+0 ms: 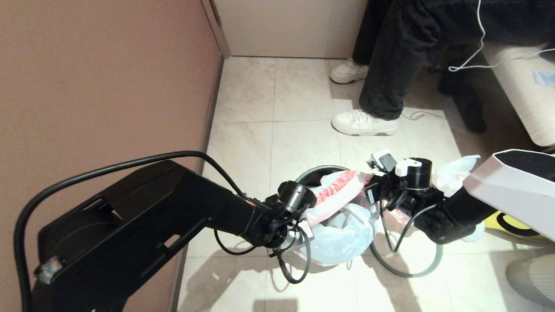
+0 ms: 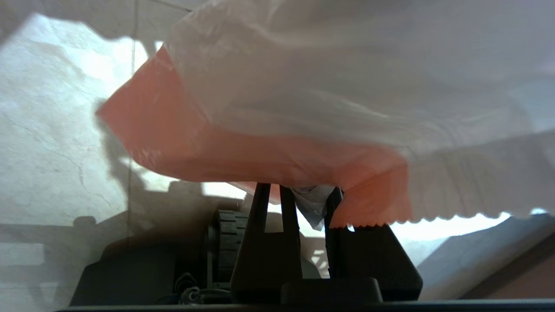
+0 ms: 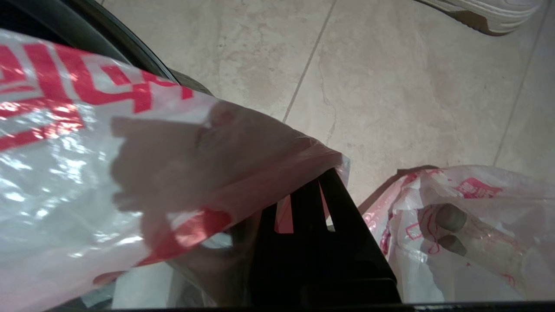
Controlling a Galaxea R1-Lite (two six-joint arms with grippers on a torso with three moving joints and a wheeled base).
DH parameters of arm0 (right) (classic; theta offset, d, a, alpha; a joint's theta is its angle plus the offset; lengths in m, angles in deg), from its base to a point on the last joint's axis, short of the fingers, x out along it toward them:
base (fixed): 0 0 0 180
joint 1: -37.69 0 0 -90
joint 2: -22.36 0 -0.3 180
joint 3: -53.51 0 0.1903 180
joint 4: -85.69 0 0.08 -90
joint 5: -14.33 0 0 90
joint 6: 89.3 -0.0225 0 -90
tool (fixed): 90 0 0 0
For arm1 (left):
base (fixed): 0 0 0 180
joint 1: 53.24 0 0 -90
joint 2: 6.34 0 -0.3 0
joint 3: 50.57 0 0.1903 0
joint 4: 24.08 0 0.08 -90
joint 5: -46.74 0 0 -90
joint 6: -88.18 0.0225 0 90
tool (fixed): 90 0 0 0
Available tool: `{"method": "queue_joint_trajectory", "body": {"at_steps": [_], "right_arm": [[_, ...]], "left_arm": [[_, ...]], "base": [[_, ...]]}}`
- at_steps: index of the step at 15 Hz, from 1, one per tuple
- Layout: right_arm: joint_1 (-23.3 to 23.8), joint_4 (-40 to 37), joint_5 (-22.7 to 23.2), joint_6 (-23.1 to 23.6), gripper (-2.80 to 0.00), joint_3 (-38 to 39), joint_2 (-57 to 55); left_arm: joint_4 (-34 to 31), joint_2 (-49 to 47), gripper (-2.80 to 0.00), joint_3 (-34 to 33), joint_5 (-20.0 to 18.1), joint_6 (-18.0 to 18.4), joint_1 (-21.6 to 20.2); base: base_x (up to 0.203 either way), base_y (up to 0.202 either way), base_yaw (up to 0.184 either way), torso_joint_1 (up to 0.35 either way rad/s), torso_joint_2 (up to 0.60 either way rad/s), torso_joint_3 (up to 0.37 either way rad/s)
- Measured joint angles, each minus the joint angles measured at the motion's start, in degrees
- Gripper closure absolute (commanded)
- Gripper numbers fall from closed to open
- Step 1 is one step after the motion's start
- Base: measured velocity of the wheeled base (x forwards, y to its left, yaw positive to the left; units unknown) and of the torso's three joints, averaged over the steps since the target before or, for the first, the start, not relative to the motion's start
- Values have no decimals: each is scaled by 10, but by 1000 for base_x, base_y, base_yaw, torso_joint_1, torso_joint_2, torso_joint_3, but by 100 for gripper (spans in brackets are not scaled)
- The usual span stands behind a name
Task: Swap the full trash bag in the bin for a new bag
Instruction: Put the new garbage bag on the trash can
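Right now both arms are down at the bin (image 1: 311, 174), which stands on the tiled floor (image 1: 303, 104) by the wall, only the far arc of its rim showing past the plastic. The new bag (image 1: 334, 191), smooth and printed in red, is stretched between them over the mouth of the bin. The left gripper (image 2: 310, 203) has its fingers (image 2: 264, 203) nearly closed on a pinch of the pink-red band on the side nearer the wall. The right gripper (image 3: 303, 203) has its fingers (image 3: 336, 203) shut on the band at the opposite edge; in the right wrist view the film drapes away from them across the bin's dark rim (image 3: 130, 56).

The full trash bag (image 3: 468, 234) is already out, slumped on the floor just beside the bin on the robot's right, lumpy with bottle caps showing through. A seated person's white shoes (image 1: 361, 123) rest on the tiles beyond.

What matters for the next move, I'd say, is that the bag's mouth runs as one taut line from left fingers to right fingers, straight across the bin's opening. Both arms look equally near the rim, each on its own side. The sack hangs mostly toward the near wall of the bin, so the opening seems to need spreading and lowering over the rim.
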Motion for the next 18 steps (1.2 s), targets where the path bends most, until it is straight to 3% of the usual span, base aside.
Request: {"method": "queue_joint_trajectory", "body": {"at_steps": [6, 14, 18], "right_arm": [[-5, -146, 22, 24, 0, -171, -14], [-23, -449, 98, 39, 0, -317, -14], [-27, -530, 155, 20, 0, -422, -33]], "left_arm": [[0, 0, 0, 2, -23, 1, -3], [0, -7, 0, 17, -23, 2, -6], [5, -17, 0, 40, -34, 2, -19]], "base": [[0, 0, 0, 0, 0, 0], [0, 0, 0, 0, 0, 0], [0, 0, 0, 0, 0, 0]]}}
